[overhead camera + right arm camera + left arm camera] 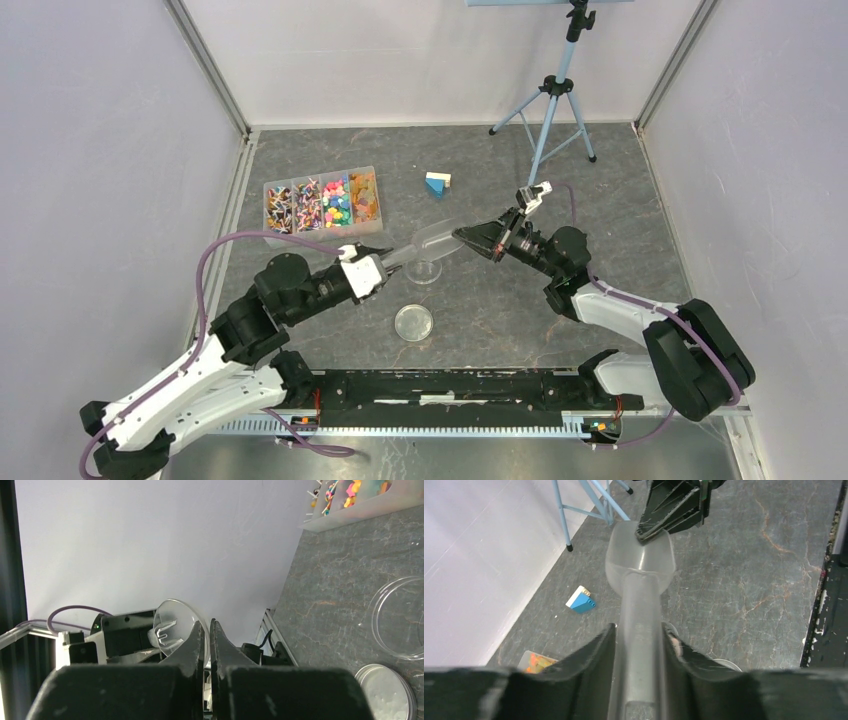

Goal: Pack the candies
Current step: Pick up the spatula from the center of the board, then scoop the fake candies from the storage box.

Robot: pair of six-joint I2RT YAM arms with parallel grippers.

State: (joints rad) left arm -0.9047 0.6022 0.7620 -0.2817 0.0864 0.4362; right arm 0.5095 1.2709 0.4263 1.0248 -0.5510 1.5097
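Observation:
The candies (324,203), tiny and multicoloured, fill a clear four-compartment box (268,190) at the back left; they also show at the top of the right wrist view (345,491). Between the arms a translucent plastic scoop (430,238) hangs in the air above the table. My left gripper (385,262) is shut on its handle (640,630), one finger against each side. My right gripper (462,236) is shut on the rim of the scoop's bowl (172,630), its fingertips pinching the thin edge. The bowl (640,565) looks empty.
A clear round dish (424,268) sits under the scoop, and a second round dish or lid (414,322) lies nearer the arm bases. A blue-and-white block (437,183) lies behind. A light-blue tripod (548,110) stands at the back right. Walls close in the table.

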